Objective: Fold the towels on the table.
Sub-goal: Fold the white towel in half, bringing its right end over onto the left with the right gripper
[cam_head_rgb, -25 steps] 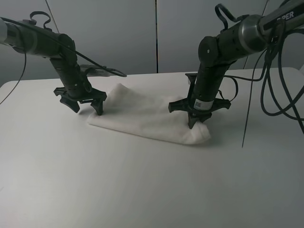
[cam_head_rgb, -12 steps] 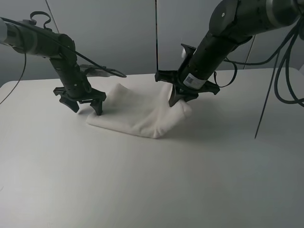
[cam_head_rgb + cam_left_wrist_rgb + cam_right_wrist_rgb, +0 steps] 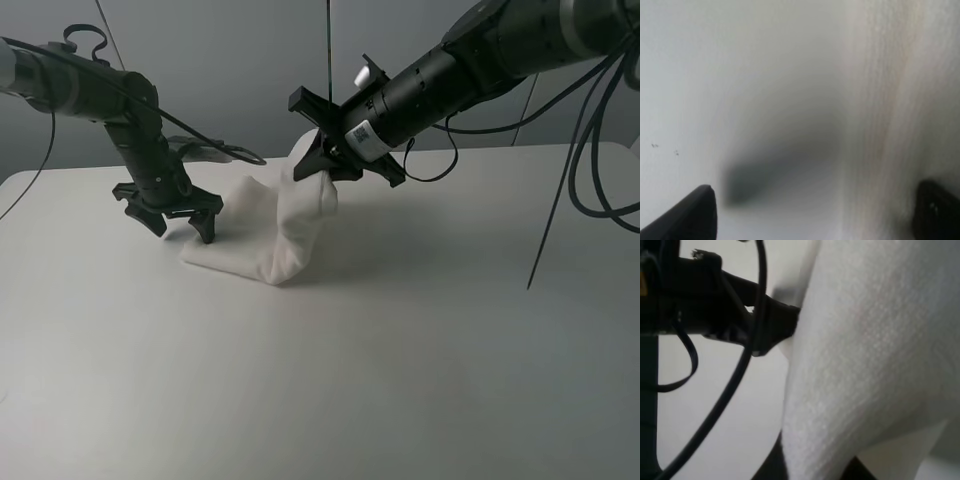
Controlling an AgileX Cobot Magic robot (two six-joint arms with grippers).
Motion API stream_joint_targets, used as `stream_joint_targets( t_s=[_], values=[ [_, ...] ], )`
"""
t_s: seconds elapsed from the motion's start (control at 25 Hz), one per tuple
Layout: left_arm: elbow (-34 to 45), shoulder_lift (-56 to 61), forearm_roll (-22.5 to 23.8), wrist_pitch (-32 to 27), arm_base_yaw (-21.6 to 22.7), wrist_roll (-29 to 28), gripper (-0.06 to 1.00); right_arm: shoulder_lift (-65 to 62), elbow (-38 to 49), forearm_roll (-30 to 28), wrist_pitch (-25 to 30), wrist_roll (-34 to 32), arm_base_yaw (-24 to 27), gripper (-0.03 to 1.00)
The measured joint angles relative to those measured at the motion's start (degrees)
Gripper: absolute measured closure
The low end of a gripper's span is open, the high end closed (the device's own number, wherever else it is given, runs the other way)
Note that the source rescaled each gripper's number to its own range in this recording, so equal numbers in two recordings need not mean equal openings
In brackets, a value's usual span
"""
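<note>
**Holding one towel end up off the table: right jaws clamped, left jaws wide**

We see the towel (image 3: 262, 240) on the table (image 3: 400, 360), roughly 11 o'clock from the tabletop's middle in the high view. Its 9 o'clock part lies flat on the surface. Its 3 o'clock end is raised into a standing fold that droops from the right gripper (image 3: 318, 168).

Right gripper: jaws closed and pinching the top of the raised end. It has reached across the middle and sits at about 1 o'clock of the towel heap, well above the table. Its arm comes in from 2 o'clock. In the right wrist view the cloth (image 3: 865, 365) fills most of the frame with the terry weave clear, and it hides the fingertips. Beyond it we see dark arm hardware and a looping cable (image 3: 742, 365).

Left gripper (image 3: 180, 222): jaws spread as wide as they go, gripping nothing. It points down at the towel's 9 o'clock edge. The left wrist view is blurred, but the two fingertips (image 3: 690, 215) stand far apart, one over bare table (image 3: 715, 75) and the other over towel (image 3: 900, 100), with the cloth edge running between them. We can't tell if the tips touch anything.

A grey wall (image 3: 230, 60) sits at 12 o'clock behind the table.
</note>
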State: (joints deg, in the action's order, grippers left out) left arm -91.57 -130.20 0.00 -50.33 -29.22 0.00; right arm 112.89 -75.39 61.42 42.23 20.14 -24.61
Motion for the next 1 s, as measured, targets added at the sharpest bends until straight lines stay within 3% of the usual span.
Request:
stream_joint_targets(
  t_s=[0.4,0.8,1.0],
  values=[
    [0.0,0.0,0.0,0.0,0.0,0.0,-0.06,0.0,0.0,8.7,-2.6,6.2,-1.2,0.95],
    [0.0,0.0,0.0,0.0,0.0,0.0,-0.06,2.4,-0.1,18.4,-1.7,13.3,-2.0,0.95],
    [0.0,0.0,0.0,0.0,0.0,0.0,-0.06,4.8,-4.2,19.1,-1.1,14.3,-3.8,0.95]
  ],
)
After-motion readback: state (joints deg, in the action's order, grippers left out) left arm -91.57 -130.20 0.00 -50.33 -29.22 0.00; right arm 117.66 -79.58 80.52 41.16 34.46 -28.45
